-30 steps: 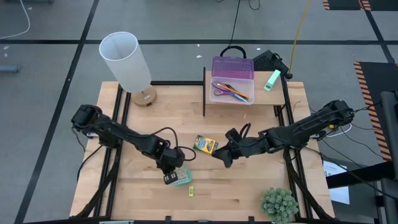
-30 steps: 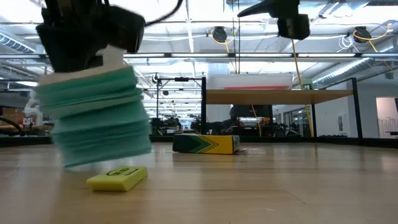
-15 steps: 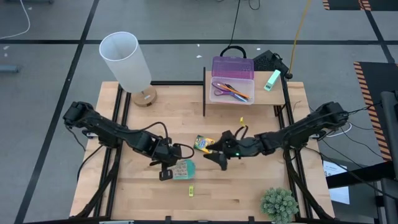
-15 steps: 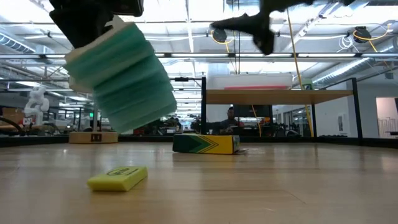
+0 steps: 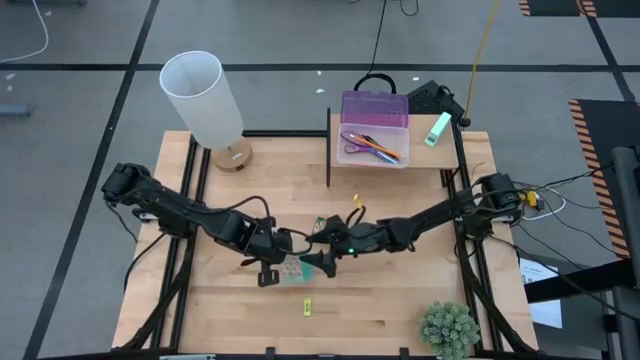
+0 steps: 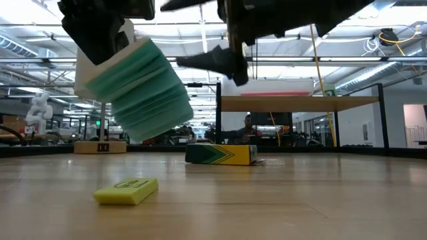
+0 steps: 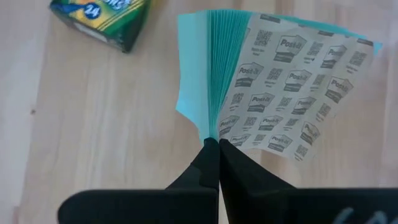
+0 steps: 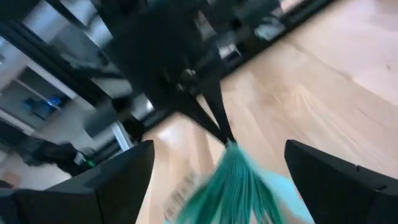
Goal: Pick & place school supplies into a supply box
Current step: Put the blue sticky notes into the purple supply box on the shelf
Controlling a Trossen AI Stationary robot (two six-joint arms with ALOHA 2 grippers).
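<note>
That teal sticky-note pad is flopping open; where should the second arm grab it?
Its free, fanned edge, from the side opposite the left gripper, squeezing across the sheets: the teal sticky-note pad hangs pinched at one corner, pages splaying.

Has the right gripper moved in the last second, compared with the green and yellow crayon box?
Yes. In the high view the right gripper has crossed from the crayon box's right side to just past it, toward the teal sticky-note pad held by the left gripper.

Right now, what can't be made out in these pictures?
- Box contents: in the high view, the supply box holds pens too small to identify.
- Crayon box: high view, mostly covered by the right arm.
</note>
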